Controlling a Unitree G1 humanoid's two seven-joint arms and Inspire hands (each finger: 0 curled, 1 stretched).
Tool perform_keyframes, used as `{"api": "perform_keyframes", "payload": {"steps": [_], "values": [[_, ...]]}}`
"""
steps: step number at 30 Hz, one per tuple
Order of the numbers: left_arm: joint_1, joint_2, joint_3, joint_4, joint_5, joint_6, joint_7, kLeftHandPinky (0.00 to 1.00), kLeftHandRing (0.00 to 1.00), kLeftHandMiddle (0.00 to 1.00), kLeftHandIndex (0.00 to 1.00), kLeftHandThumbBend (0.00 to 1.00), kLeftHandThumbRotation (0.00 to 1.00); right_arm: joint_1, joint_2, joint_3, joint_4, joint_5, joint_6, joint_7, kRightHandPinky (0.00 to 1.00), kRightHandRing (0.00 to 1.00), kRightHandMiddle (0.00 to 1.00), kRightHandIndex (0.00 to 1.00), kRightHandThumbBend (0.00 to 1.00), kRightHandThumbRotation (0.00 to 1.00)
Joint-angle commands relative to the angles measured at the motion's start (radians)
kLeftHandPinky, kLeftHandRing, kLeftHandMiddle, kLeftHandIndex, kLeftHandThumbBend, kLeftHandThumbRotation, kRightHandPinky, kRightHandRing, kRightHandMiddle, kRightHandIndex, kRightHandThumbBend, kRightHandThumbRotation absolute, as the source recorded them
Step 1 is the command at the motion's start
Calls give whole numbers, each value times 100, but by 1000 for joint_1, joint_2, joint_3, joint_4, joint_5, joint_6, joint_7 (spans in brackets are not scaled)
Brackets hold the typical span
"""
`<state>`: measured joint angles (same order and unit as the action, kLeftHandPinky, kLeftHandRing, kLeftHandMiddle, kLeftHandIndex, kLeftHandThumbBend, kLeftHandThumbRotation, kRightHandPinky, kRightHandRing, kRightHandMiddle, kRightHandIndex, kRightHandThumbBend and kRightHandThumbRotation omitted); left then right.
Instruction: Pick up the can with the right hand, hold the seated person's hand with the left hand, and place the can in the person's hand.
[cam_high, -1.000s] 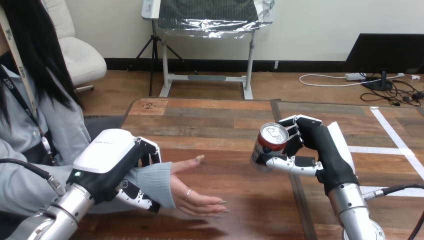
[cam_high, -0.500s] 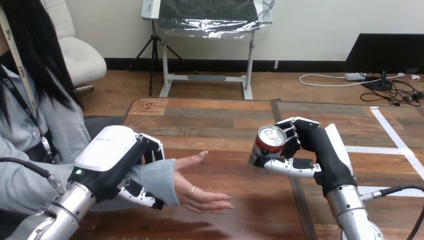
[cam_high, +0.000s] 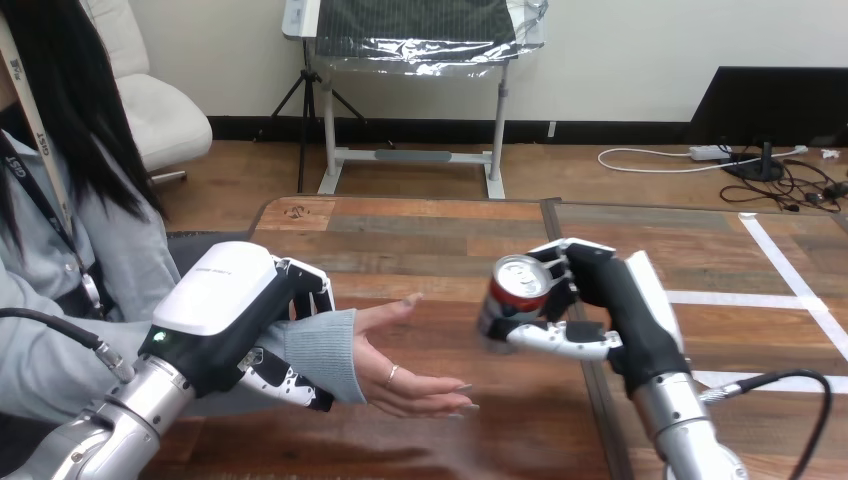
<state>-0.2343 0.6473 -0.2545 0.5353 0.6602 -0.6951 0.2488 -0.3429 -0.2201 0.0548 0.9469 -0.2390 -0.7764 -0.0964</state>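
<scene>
Head view. Right hand (cam_high: 600, 310) closed round the can (cam_high: 512, 296), fingers behind it, thumb along its lower side. Can tilted, top toward the camera, held clear of the surface (cam_high: 440, 240). Left hand (cam_high: 235, 320) clasped round the sleeved wrist of the person's hand (cam_high: 400, 370), fingers over, thumb beneath. Person's hand open, palm sideways, left of the can and apart from it.
</scene>
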Motion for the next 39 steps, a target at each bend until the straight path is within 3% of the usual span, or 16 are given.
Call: {"api": "perform_keyframes", "payload": {"steps": [1,4,9,39], "values": [[-69,-21,52,-92,-41,-30,34,20,24,30,35,100,3,-70,17,12,-54,-9,-52,-12,35,40,48,55,73,0],[-69,-23,52,-97,-40,-28,32,20,24,30,35,100,3,-68,20,23,-57,-31,-54,-30,35,39,47,55,74,0],[-69,-26,52,-106,-38,-24,30,20,24,31,35,100,4,-65,38,28,-53,-23,-72,-16,35,39,47,54,74,0],[-60,-52,58,-157,-51,13,-1,23,27,33,36,100,7,-9,120,82,-166,-36,-9,-4,32,37,46,55,72,0]]}}
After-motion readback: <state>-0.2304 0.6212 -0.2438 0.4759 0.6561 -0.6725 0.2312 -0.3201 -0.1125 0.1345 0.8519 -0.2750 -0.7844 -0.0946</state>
